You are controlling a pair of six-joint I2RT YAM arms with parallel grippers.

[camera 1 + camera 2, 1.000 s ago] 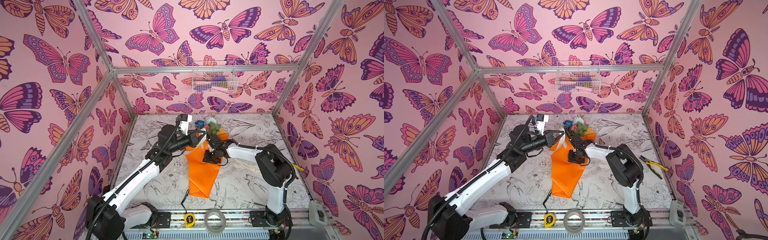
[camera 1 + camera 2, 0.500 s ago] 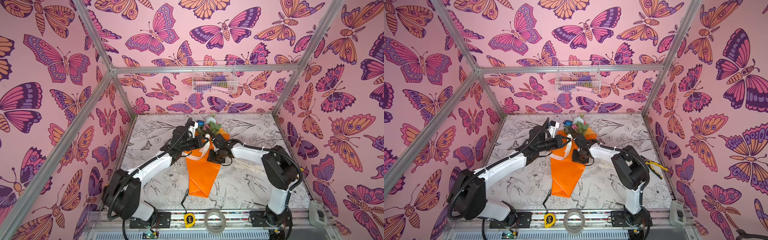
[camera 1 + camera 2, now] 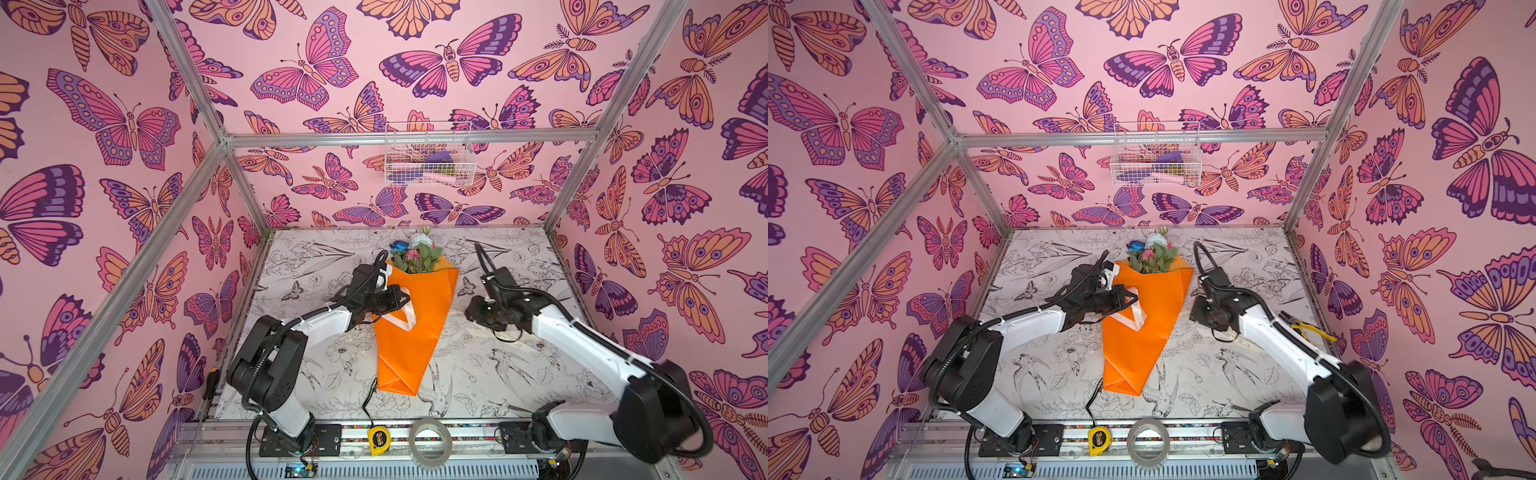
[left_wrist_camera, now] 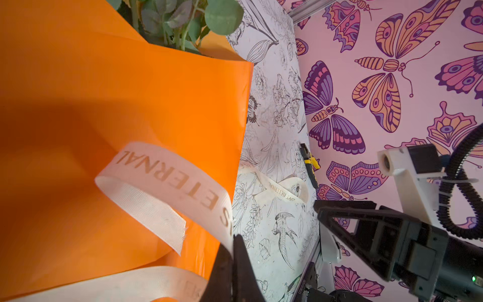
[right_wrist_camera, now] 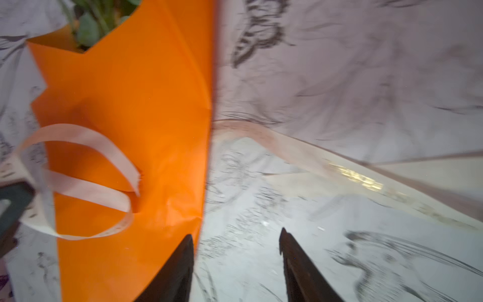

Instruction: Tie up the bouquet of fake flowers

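The bouquet of fake flowers (image 3: 415,332) (image 3: 1142,332) lies mid-table in both top views, an orange paper cone with blue, white and pink blooms (image 3: 415,251) at the far end. A cream printed ribbon (image 3: 405,318) (image 4: 167,180) (image 5: 86,191) loops over the cone's left side. My left gripper (image 3: 403,297) (image 3: 1134,297) (image 4: 233,243) is shut on that ribbon above the cone. Just right of the cone's edge, my right gripper (image 3: 469,309) (image 3: 1194,313) (image 5: 236,235) stands open and holds nothing. More ribbon (image 4: 285,189) (image 5: 287,146) trails on the table to the right.
Yellow-handled pliers (image 3: 1308,328) lie near the right wall. On the front rail sit a tape measure (image 3: 378,438) and a tape roll (image 3: 430,440). A screwdriver (image 3: 210,380) leans at the front left. A wire basket (image 3: 428,160) hangs on the back wall.
My right gripper has drawn back to the right, off the cone, and its jaws have widened. The left gripper has stayed shut on the ribbon, and a loop now lies over the cone.
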